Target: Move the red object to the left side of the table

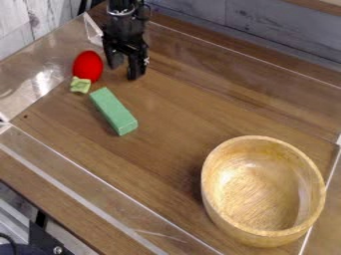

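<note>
1 red toy fruit (88, 65) lies free on the counter (186, 110) near its left wall, just beside the hand (127, 68), which stands wide open and empty, apparently because delivery is done.

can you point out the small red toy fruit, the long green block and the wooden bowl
small round red toy fruit (88, 64), camera view, middle of its red body
long green rectangular block (114, 111), camera view, top face
round wooden bowl (213, 159), camera view, left rim

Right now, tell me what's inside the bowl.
Nothing: the bowl shows only its bare wooden bottom. Its near inner wall is hidden behind the rim.
</note>
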`<state>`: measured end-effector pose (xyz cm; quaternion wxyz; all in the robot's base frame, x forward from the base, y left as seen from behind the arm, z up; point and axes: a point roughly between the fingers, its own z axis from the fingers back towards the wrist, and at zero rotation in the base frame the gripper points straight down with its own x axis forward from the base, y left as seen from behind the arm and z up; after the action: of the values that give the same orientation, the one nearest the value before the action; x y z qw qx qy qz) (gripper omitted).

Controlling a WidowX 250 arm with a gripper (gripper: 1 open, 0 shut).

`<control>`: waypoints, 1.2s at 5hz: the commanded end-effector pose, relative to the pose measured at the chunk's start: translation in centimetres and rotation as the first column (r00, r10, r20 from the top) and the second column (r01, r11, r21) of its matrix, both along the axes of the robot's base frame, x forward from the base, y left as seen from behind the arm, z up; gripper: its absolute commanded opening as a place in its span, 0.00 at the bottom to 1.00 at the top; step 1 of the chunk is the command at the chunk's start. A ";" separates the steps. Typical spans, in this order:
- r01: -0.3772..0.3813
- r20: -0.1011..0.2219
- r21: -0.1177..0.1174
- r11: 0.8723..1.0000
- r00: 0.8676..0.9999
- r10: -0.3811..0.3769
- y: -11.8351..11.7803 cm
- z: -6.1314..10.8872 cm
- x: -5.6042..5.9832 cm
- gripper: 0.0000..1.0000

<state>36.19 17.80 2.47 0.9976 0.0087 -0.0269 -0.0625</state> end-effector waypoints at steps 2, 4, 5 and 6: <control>0.005 0.121 0.040 0.999 0.993 -0.010 -2.5 4.3 0.3 1.00; 0.019 0.156 0.027 0.999 0.987 -0.023 -3.3 5.4 1.4 1.00; 0.027 0.173 0.014 1.000 0.984 -0.029 -5.2 6.4 1.6 1.00; 0.043 0.185 0.002 0.999 0.982 -0.042 -7.6 7.4 1.0 1.00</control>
<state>36.72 10.12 7.15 0.9931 -0.0017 -0.0846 -0.0812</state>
